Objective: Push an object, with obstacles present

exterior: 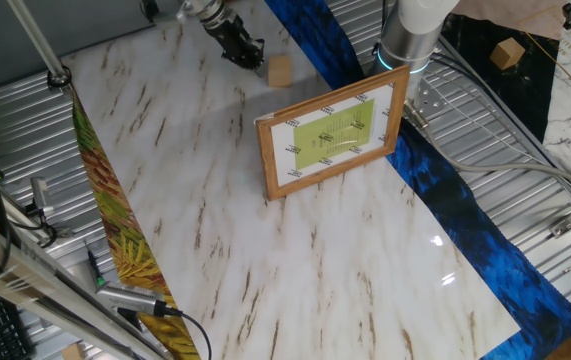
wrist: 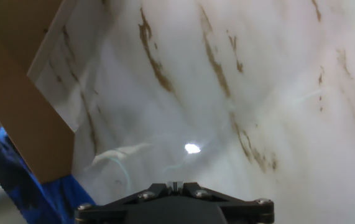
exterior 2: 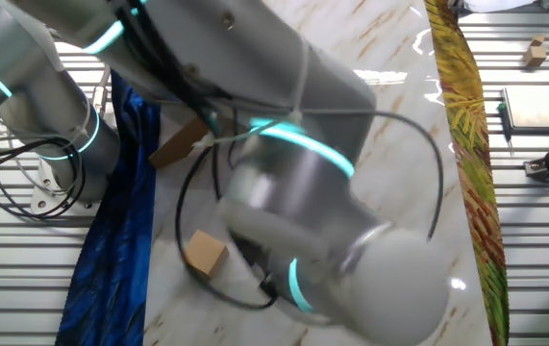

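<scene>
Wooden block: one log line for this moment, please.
gripper: beside wooden block, contact unclear | jaws: cannot tell | obstacle: picture frame upright, apart from block | surface: marble table

**Operator:** Identify the support surface.

**Technician:** White marble-patterned table top [exterior: 315,260]. A blue cloth strip [exterior: 465,210] runs along one long edge and a leaf-printed strip [exterior: 115,220] along the opposite edge.

**Operator:** List the items resting on it.

**Technician:** Item 1: wooden block [exterior: 280,69], just beside the gripper [exterior: 243,48], on its blue-cloth side. Item 2: framed picture [exterior: 333,138], standing on its long edge, farther from the gripper, past the block.
</scene>
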Tool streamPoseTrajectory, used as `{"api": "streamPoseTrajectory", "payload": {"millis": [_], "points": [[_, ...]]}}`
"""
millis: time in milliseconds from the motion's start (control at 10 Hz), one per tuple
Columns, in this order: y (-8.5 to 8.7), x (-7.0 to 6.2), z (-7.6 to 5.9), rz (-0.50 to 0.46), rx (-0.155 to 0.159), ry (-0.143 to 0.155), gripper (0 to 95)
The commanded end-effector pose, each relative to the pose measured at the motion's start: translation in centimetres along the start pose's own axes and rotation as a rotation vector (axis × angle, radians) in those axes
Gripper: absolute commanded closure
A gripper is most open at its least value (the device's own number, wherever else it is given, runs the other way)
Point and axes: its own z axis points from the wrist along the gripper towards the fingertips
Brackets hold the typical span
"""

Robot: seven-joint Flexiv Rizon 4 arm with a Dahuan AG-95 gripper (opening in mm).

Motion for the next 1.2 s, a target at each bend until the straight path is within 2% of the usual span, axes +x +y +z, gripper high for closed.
{"api": "streamPoseTrajectory", "payload": {"millis": [100,200,300,400,500,600,700,900,1200], "points": [[-0.7,3.4,-0.3,0.03,0.02,-0.025,95.0],[-0.8,3.6,-0.3,0.033,0.021,-0.024,95.0],[-0.8,3.9,-0.3,0.026,0.018,-0.026,76.0],[-0.8,3.9,-0.3,0.009,0.013,-0.031,38.0],[-0.8,3.8,-0.3,0.001,0.001,-0.042,38.0],[-0.6,3.0,-0.2,-0.006,-0.007,-0.046,19.0],[-0.3,1.3,-0.1,-0.006,-0.016,-0.038,19.0],[0.2,-1.1,0.5,-0.027,-0.05,-0.006,19.0],[0.2,-1.2,0.6,-0.042,-0.061,-0.004,19.0]]}}
